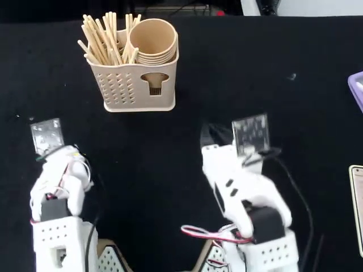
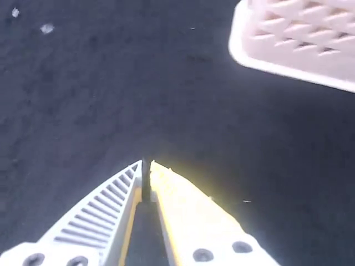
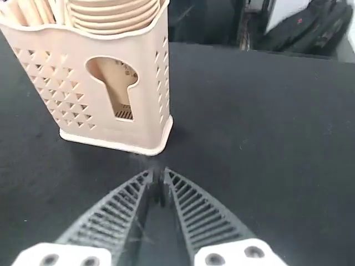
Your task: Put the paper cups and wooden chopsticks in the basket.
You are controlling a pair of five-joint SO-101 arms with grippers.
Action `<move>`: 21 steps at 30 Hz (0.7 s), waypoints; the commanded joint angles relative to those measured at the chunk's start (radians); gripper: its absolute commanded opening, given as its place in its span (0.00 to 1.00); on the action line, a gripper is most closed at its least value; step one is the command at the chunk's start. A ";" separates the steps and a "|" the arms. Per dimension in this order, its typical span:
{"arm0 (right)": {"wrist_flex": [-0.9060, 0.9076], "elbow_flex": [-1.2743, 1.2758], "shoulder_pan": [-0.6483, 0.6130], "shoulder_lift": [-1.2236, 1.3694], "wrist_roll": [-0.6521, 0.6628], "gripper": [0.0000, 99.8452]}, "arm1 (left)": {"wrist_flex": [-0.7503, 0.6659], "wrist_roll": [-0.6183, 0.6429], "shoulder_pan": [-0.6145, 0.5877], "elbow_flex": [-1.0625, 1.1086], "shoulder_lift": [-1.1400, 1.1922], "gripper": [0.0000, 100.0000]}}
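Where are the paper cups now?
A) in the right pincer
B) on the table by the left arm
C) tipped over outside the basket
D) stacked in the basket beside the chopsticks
D: the paper cups stand nested in the basket, next to the wooden chopsticks.

The table is covered in black. At its right edge lies a purple thing. Beyond the far edge sits a dark bag.

On the black tabletop, far side, a beige perforated plastic basket is set. Inside, bundled wooden chopsticks are held left, stacked tan paper cups right.
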 commanded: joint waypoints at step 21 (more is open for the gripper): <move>0.018 0.415 -0.009 -0.274 0.000 0.01 | 0.106 -0.021 0.323 0.197 -0.318 0.03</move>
